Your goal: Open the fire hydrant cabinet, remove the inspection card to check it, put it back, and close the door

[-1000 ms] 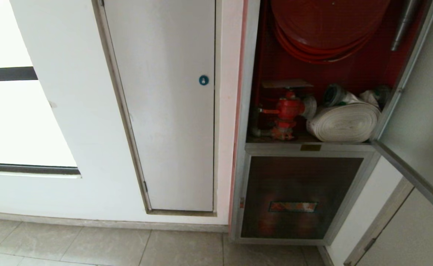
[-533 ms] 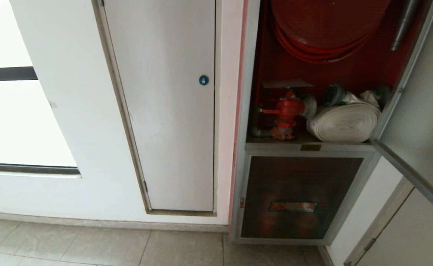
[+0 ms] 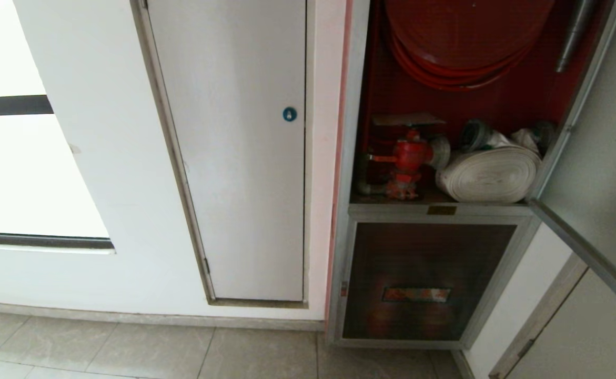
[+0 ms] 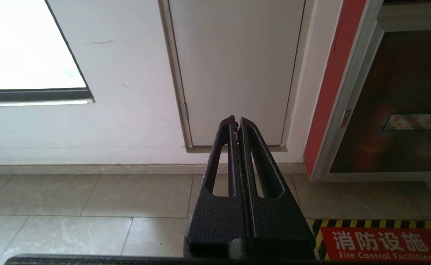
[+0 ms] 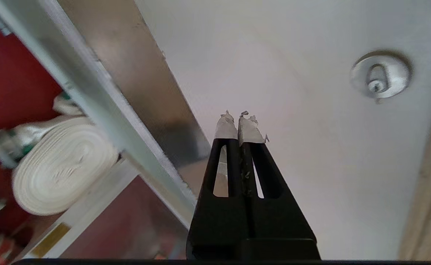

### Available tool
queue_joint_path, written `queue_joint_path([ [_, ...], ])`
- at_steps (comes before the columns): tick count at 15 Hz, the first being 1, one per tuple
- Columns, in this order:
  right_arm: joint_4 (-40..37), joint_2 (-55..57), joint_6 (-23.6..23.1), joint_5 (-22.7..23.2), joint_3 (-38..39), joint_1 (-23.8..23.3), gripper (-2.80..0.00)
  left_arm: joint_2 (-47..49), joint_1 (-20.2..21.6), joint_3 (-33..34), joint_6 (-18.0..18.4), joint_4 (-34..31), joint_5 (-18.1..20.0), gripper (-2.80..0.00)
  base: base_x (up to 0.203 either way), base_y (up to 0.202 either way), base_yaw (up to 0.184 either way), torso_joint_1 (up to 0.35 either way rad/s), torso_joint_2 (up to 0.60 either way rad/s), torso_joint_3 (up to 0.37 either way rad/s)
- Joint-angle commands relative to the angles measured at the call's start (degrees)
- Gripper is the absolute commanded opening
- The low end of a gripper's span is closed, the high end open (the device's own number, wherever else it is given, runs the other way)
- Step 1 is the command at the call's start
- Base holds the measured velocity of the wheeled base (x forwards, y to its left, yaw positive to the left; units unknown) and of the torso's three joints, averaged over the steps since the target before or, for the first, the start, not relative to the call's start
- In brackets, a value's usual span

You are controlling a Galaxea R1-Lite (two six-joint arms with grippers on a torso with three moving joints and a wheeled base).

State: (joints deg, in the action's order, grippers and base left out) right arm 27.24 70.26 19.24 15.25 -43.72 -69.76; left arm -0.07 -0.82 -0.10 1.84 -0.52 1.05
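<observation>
The fire hydrant cabinet (image 3: 350, 158) stands open, its red interior showing. Its door (image 3: 597, 173) is swung out to the right with the pale inner face toward me. In the right wrist view the door's silver frame (image 5: 101, 99) runs diagonally beside a pale wall door, which carries a round metal lock fitting (image 5: 380, 75). My right gripper (image 5: 239, 127) is shut and holds nothing, its taped tips before the wall door. A thin flat sheet (image 3: 407, 119) lies above the red valve; whether it is the inspection card I cannot tell. My left gripper (image 4: 236, 123) is shut and parked low, out of the head view.
Inside are a red hose reel (image 3: 465, 42), a rolled white hose (image 3: 489, 173), a red valve (image 3: 407, 158) and a metal nozzle (image 3: 576, 31). A lower dark panel (image 3: 418, 263) sits below. A white panel with a blue lock (image 3: 289, 114) is on the left. A red floor sign (image 4: 381, 244) lies before the cabinet.
</observation>
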Motion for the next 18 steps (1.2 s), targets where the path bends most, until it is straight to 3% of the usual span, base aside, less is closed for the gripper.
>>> queue_joint_path([
  [1, 0.02, -1.09, 0.1, 0.57, 0.28, 0.72, -2.8, -0.01, 0.02, 0.01, 0.0, 0.0, 0.01, -2.8, 0.0, 0.0, 0.0, 0.0, 0.0, 0.0],
  [4, -0.02, -3.22, 0.1, 0.66, 2.05, 2.94, -2.8, -0.01, 0.03, 0.01, 0.0, 0.0, 0.01, -2.8, 0.0, 0.0, 0.0, 0.0, 0.0, 0.0],
  [8, -0.08, -7.25, 0.05, 0.66, 4.49, 9.48, -2.8, -0.01, -0.06, 0.01, 0.0, 0.0, 0.01, -2.8, 0.0, 0.0, 0.0, 0.0, 0.0, 0.0],
  [14, -0.05, -9.16, -0.07, 2.24, 5.24, 23.26, -2.8, -0.01, -0.04, 0.01, 0.0, 0.0, 0.01, -2.8, 0.0, 0.0, 0.0, 0.0, 0.0, 0.0],
  [18, 0.05, -9.87, -0.14, 2.32, 5.23, 36.15, -2.8, -0.01, 0.03, 0.01, 0.0, 0.0, 0.01, -2.8, 0.0, 0.0, 0.0, 0.0, 0.0, 0.0],
])
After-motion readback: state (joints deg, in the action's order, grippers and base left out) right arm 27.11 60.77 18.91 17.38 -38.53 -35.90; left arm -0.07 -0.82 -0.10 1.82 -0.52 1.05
